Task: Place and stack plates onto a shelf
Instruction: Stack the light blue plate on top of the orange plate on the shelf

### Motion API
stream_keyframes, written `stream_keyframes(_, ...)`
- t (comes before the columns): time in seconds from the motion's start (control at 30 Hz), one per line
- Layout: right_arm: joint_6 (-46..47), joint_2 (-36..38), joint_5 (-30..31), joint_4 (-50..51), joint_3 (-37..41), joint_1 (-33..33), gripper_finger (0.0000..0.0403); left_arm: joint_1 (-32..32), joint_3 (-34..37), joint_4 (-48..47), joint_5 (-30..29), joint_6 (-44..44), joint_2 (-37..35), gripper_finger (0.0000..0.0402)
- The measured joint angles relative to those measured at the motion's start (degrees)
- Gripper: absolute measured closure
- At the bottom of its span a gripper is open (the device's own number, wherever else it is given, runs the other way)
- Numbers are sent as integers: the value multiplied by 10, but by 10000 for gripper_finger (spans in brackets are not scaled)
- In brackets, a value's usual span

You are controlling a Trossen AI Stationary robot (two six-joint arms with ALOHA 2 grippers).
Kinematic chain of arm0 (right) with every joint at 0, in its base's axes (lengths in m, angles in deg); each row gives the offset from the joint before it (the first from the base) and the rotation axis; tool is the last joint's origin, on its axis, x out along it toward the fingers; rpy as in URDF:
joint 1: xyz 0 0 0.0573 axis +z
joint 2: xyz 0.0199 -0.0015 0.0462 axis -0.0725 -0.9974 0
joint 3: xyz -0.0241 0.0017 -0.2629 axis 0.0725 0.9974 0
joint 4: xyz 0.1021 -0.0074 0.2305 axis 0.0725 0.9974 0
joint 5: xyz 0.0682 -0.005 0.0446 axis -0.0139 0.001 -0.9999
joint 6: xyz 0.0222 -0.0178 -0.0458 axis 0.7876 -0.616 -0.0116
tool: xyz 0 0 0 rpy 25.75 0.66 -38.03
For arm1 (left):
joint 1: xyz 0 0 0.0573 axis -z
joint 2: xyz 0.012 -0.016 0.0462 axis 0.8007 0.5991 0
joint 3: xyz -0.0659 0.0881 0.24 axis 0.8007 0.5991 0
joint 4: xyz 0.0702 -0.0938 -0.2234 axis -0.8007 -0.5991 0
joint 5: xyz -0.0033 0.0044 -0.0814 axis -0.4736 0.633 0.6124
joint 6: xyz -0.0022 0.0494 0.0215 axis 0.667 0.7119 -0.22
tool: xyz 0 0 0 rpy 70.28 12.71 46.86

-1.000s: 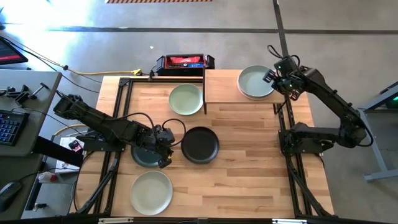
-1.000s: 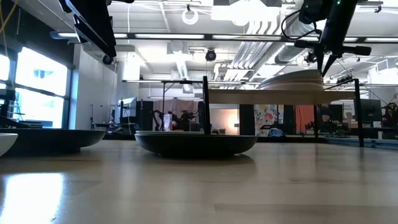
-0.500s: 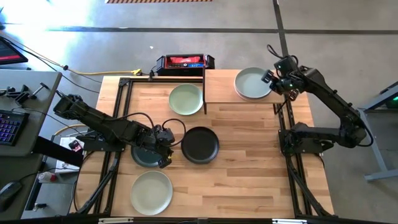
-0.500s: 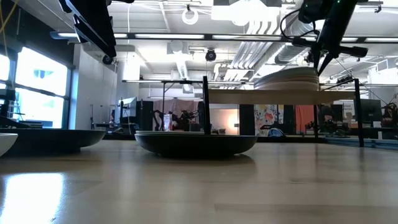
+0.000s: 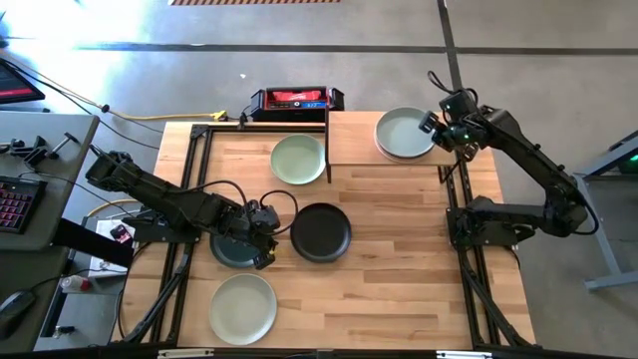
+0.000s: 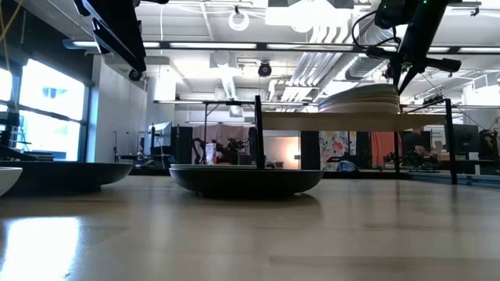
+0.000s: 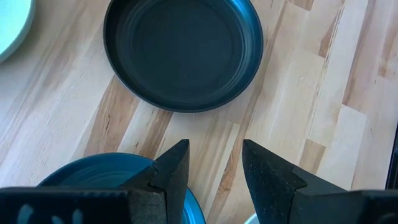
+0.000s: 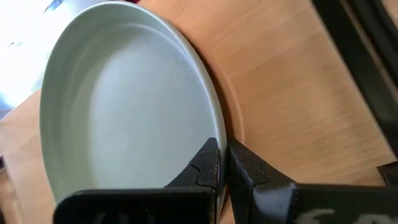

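Observation:
A grey-green plate [image 5: 405,133] tops a stack of plates [image 6: 363,100] on the light-wood shelf [image 5: 354,148] at the table's far right. My right gripper [image 5: 436,128] is shut on that plate's right rim. My left gripper [image 5: 264,249] is open over the right edge of the dark teal plate [image 5: 232,249]; it does not touch that plate. Its fingers point toward the black plate [image 7: 183,53]. The black plate [image 5: 320,231], a sage plate [image 5: 298,159] and a pale green plate [image 5: 242,307] lie flat on the tabletop. My right gripper [image 8: 222,155] pinches the grey-green plate's rim [image 8: 217,134] on its right side, one finger inside the dish and one outside. The fingers slant down from the table's right. The plate [image 8: 124,106] lies on the stack, roughly level.
A red-and-black box [image 5: 296,99] sits at the far edge, left of the shelf. Black frame rails [image 5: 194,179] run along the table's left and right sides. Bare wood [image 5: 399,269] lies on the near right. The shelf's left half is bare board.
My right gripper has carried the grey-green plate a little toward the table's left at about the same height. The plate was tilted, with its right side raised, and now sits flatter on the stack. The fingers have stayed shut on its rim.

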Motion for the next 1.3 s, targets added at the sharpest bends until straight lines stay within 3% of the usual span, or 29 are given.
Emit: stream_keyframes(1.3,-47,0,-21,11,0,-25,402,0,0,1,-2,0,0,266)
